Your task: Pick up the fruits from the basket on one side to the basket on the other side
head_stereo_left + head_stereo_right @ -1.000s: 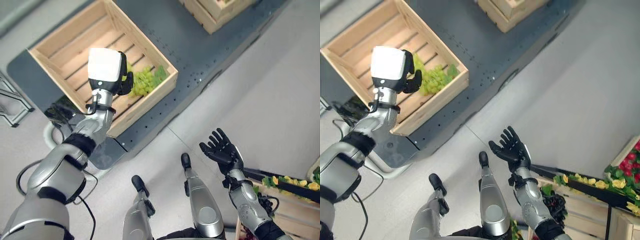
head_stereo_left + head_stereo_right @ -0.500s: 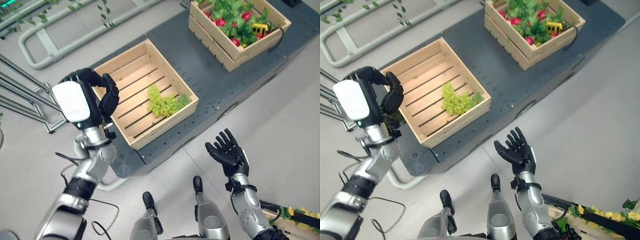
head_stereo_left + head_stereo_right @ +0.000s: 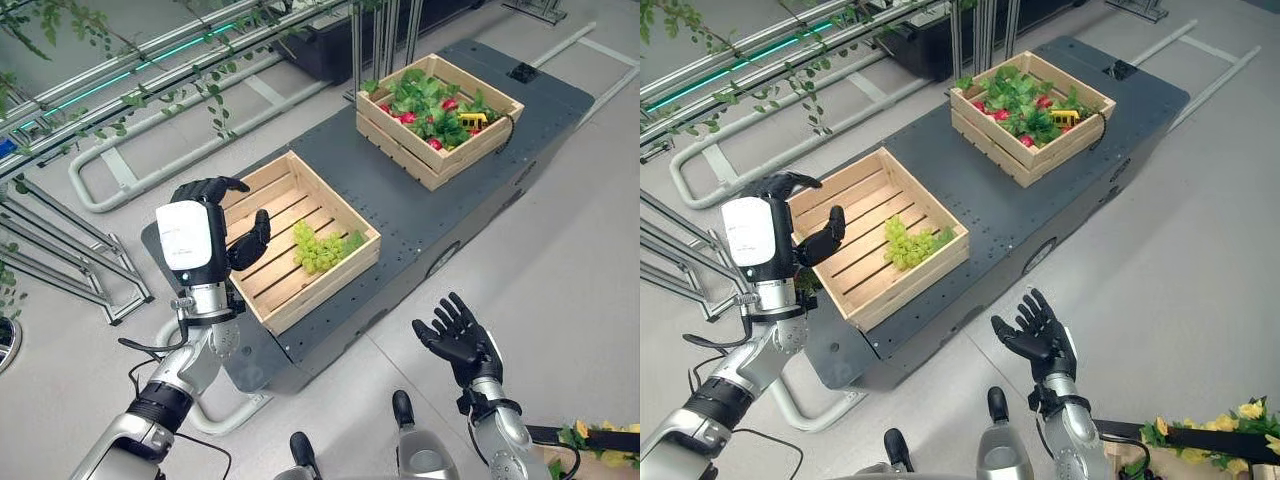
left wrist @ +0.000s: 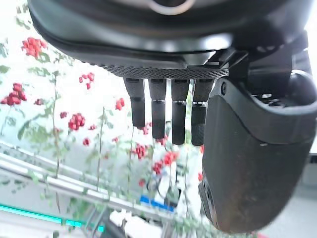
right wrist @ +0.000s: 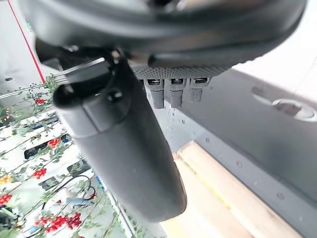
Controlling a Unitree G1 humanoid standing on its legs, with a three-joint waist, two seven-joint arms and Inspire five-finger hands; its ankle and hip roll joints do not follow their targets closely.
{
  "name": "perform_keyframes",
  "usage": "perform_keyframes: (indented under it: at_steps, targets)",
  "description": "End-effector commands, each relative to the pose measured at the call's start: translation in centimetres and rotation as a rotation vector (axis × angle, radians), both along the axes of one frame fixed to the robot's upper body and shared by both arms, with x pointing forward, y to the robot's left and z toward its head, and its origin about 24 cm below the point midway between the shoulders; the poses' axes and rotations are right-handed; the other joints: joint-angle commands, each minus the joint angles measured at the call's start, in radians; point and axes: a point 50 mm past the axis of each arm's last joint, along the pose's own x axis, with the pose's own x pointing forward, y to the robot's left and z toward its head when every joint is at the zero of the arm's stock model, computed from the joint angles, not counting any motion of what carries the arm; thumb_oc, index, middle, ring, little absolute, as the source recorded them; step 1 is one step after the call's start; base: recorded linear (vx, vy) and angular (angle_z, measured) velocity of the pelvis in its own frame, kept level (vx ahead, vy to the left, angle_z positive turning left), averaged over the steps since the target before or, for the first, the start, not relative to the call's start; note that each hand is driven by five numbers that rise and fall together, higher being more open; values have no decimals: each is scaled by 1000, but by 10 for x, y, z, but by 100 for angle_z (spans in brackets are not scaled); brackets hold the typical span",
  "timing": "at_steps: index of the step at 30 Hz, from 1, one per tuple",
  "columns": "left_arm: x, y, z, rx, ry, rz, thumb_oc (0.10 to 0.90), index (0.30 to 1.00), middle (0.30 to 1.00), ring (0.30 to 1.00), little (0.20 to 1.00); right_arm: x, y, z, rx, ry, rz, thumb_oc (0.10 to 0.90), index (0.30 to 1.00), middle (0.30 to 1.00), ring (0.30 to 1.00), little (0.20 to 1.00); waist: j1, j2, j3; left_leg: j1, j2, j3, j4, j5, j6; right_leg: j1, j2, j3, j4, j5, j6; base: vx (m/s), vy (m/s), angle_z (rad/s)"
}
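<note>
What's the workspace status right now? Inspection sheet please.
Surface: dark platform carrying two wooden crates, set apart from each other.
Job's things: green grapes lie in the near crate, by its right wall; far crate holds leafy greens with red fruit and something yellow.
Clutter: a dark, leafy item on the platform by the near crate's left side.
Hands: left hand raised beside the near crate's left edge, open, holding nothing; right hand open, palm up, over the floor, holding nothing.
Cables: dark cable at the far crate's right corner.
Surroundings: grey floor, metal rails with vines behind, yellow flowers at lower right.
</note>
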Motion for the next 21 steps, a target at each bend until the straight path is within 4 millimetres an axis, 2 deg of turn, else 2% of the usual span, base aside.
perform_keyframes:
  at_steps: [1,8,12,17,21]
  targets:
    - [26,20,44,52,-98,70,800,900,900,900,900,26,-4,35,-7,-191,34,800,900,900,900,900,-25,4,-11,-9,-3,-7,16,-13,3,-4,-2,6,22,-37,-34,-73,34,-9]
    - [45,25,56,190,13,96,800,900,900,900,900,30,-14,38,-44,-182,56,800,900,900,900,900,-60,24,34,-37,-4,6,19,-3,-3,-53,7,32,48,-42,-41,-42,29,-3]
    - [56,37,66,243,58,156,800,900,900,900,900,30,-24,38,-66,-179,74,800,900,900,900,900,-82,30,65,-58,-2,8,30,5,-8,-81,13,44,66,-47,-48,-8,12,-2]
    - [66,44,76,308,94,208,800,900,900,900,900,34,-25,38,-76,-179,100,800,900,900,900,900,-94,25,98,-85,12,12,32,24,-19,-109,22,42,77,-49,-54,-26,-21,-2]
    - [75,59,98,362,114,295,800,900,900,900,900,42,-25,47,-72,-225,101,800,900,900,900,900,-103,5,145,-144,27,17,68,45,-31,-170,35,29,104,-45,-65,-71,-57,-3]
